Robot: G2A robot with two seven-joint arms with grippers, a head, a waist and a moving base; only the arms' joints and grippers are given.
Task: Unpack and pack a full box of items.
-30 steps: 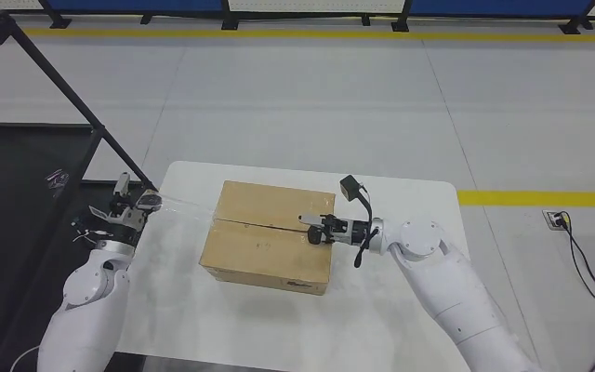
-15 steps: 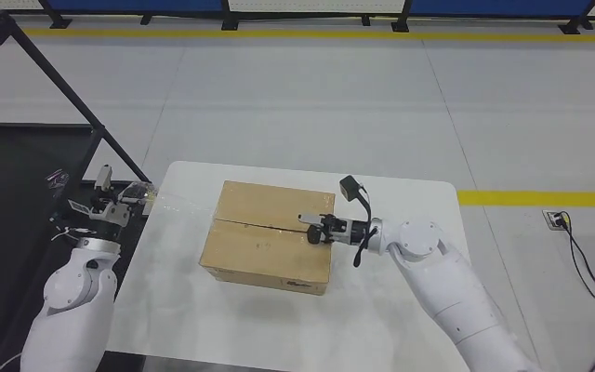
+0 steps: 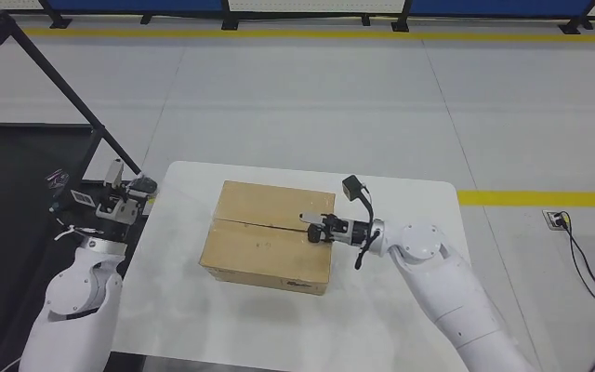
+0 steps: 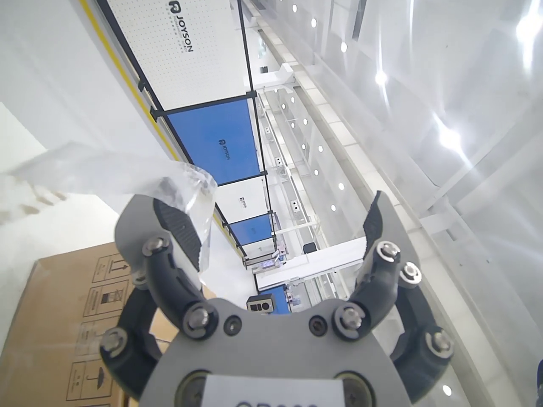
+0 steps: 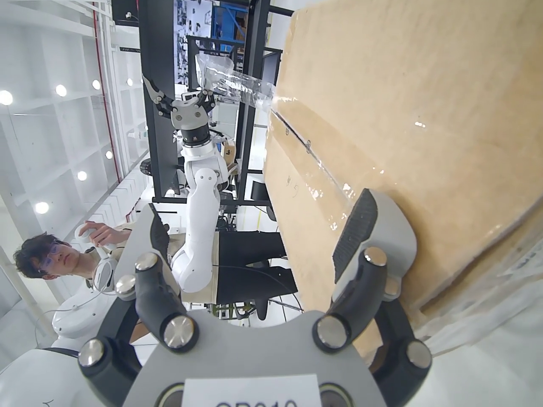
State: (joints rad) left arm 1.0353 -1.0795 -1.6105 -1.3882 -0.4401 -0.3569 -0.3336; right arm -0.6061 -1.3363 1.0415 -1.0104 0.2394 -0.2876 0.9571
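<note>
Shifting and turning over the last second, the left gripper now hangs just off the left edge of the table, pointed upward with its jaws spread wide, while the box and the right gripper have kept their places. A strip of clear tape clings to one pad of the left gripper (stuck there, not pinched) and runs back to the end of the box's seam, where it looks still attached. The right gripper, also wide open and holding nothing, rests one finger on the closed box top beside the seam. Freeing the flaps likely calls for a fresh pinch on the tape and a low, steady pull in line with the seam, with the right gripper pressing down so the box does not slide.
</note>
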